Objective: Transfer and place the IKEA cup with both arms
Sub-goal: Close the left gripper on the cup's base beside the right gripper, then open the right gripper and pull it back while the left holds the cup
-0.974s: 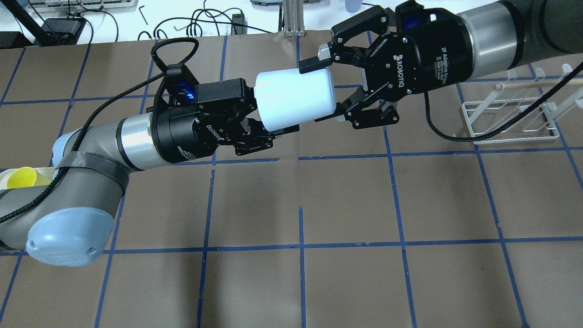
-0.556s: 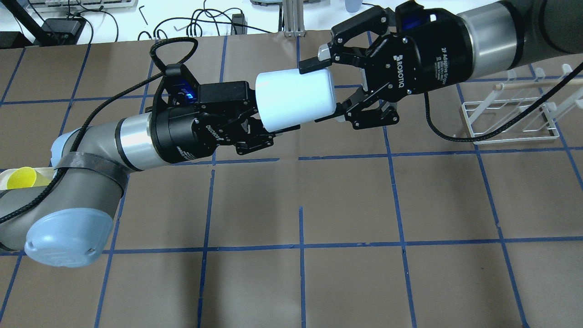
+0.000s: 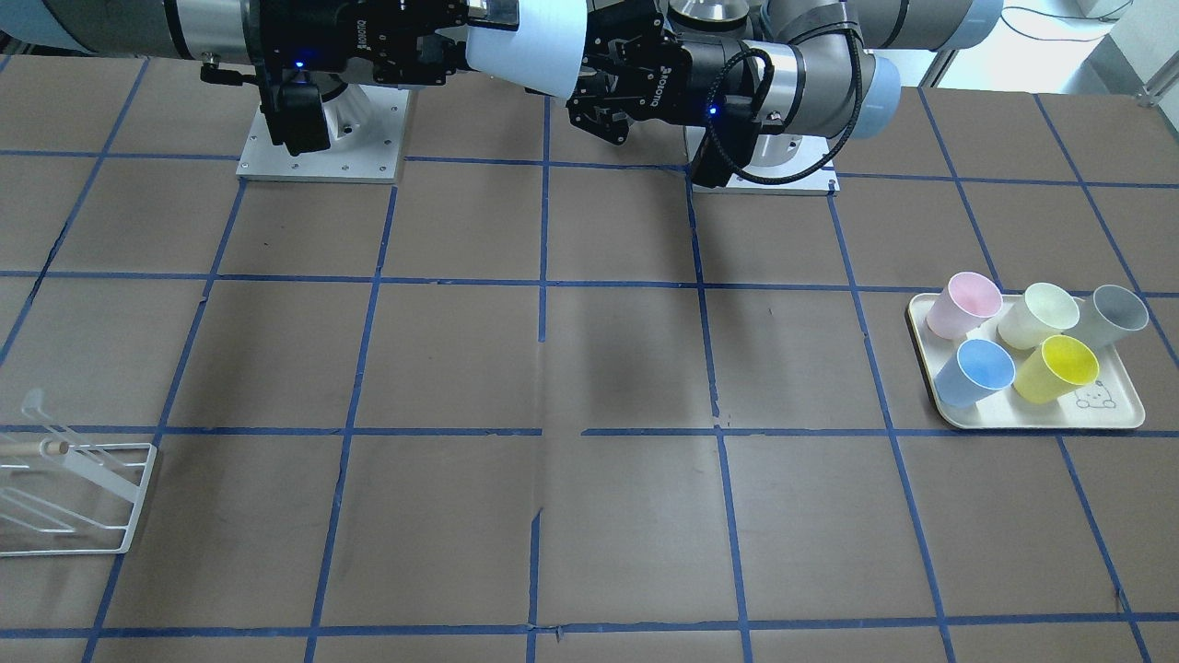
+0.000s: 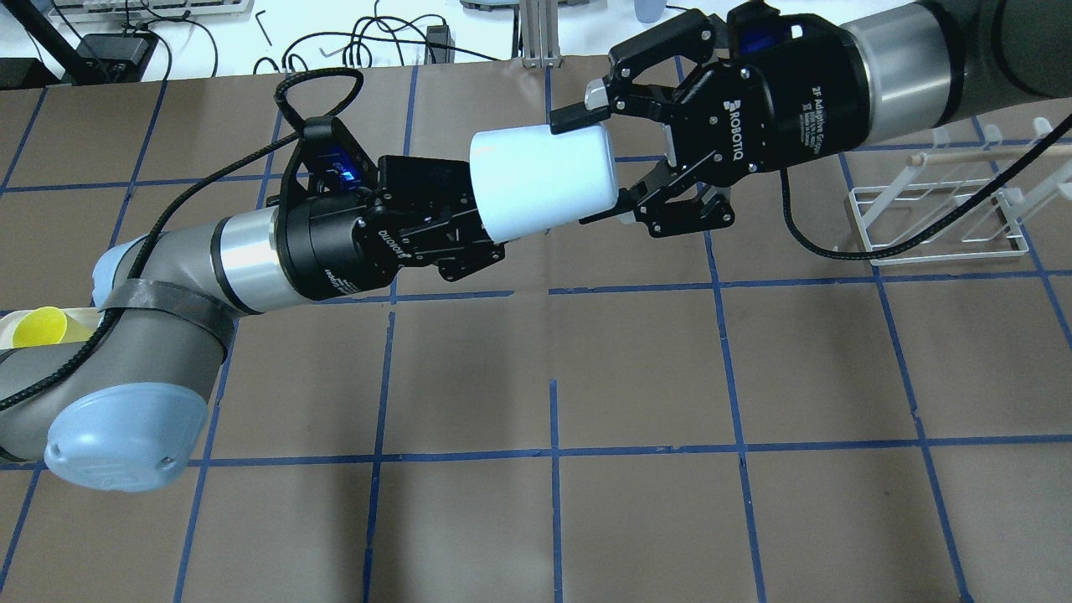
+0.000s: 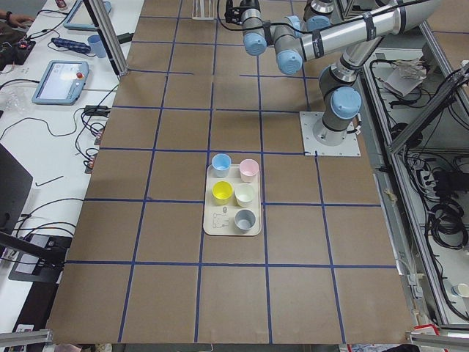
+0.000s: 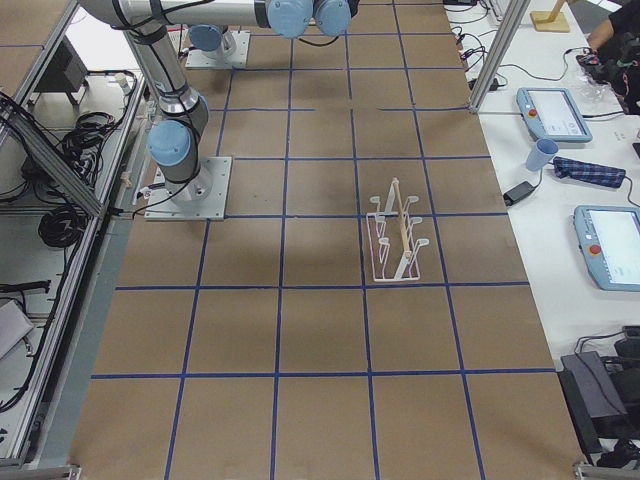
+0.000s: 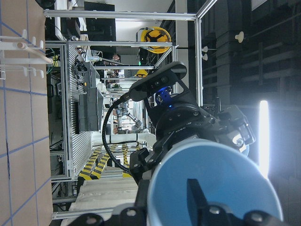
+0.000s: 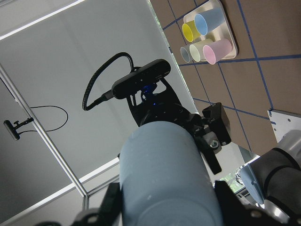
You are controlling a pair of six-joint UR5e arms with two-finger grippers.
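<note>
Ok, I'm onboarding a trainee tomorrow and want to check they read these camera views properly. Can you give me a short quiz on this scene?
1. True or false: the pale blue cup is standing on the table.
2. How many cups sit on the tray?
3. The white wire rack lies on which side of the robot? A) its left B) its right C) dead centre

Key
1. False: it hangs on its side in the air between the left gripper and the right gripper.
2. Five.
3. B.
</note>
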